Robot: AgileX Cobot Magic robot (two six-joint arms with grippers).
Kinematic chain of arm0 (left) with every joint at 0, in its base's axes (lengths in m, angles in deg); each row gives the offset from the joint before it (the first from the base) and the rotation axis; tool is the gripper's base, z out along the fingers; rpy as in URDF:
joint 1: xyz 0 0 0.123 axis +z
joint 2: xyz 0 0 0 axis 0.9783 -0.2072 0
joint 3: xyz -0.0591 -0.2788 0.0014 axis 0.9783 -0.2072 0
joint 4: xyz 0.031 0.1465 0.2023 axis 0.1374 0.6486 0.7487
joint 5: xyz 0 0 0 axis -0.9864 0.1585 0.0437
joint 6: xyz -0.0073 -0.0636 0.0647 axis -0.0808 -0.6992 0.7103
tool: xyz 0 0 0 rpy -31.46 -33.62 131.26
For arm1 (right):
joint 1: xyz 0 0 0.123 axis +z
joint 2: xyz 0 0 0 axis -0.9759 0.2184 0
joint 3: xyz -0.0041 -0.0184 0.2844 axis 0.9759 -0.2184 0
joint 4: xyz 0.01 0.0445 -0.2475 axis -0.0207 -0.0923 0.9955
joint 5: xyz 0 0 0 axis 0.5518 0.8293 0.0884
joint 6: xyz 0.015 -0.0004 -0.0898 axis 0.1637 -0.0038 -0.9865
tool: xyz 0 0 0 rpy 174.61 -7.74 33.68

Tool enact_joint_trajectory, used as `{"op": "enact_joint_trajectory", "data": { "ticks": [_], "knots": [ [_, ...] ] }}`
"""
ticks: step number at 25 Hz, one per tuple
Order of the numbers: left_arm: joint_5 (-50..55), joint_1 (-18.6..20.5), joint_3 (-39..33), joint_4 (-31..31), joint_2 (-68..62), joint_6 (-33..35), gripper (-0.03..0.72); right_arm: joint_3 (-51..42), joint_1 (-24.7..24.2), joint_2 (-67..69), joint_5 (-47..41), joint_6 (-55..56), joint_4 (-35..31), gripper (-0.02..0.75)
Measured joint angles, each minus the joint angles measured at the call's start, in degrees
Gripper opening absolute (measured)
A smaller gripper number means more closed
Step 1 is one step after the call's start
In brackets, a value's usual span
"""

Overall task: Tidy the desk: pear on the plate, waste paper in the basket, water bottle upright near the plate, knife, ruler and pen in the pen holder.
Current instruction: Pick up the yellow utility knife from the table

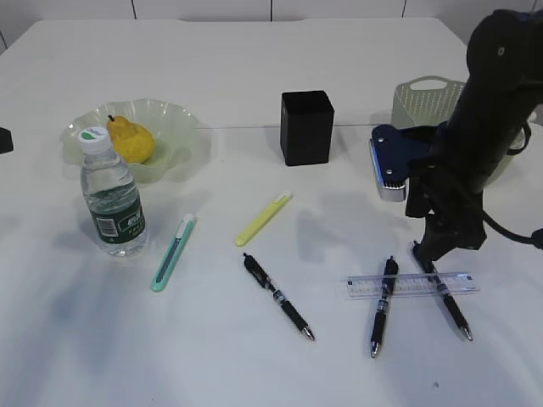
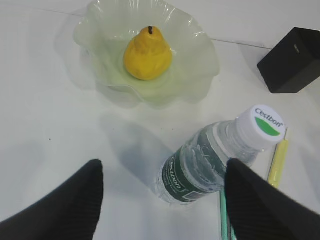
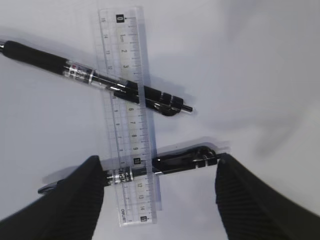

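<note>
Down at the lower right of the exterior view, the right gripper [image 1: 427, 251] hangs just above a clear ruler [image 1: 410, 285] that lies across two black pens [image 1: 383, 306]; its wrist view shows the fingers [image 3: 75, 200] spread wide on either side of the nearer pen [image 3: 165, 162]. A third pen [image 1: 278, 297] lies at lower centre. The left gripper [image 2: 162, 200] is likewise wide apart, holding nothing, framing the upright water bottle [image 2: 212, 157]. At upper left the pear [image 1: 131, 140] sits in the plate [image 1: 182, 127]. A green knife [image 1: 173, 253] and yellow knife [image 1: 263, 219] lie between bottle and pens, the pen holder [image 1: 306, 127] stands at upper centre, and the basket [image 1: 424, 97] at upper right.
</note>
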Motion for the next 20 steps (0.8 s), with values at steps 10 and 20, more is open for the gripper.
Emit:
{"op": "enact_joint_trajectory", "data": {
  "ticks": [10,20],
  "knots": [
    [0.00,0.00,0.00,0.00,-1.25,0.00,0.538,-0.45,0.00,3.24,2.66,-0.63,-0.09,0.515],
    [0.00,0.00,0.00,0.00,-1.96,0.00,0.538,-5.15,2.10,3.20,5.31,1.32,1.63,0.468]
  ]
}}
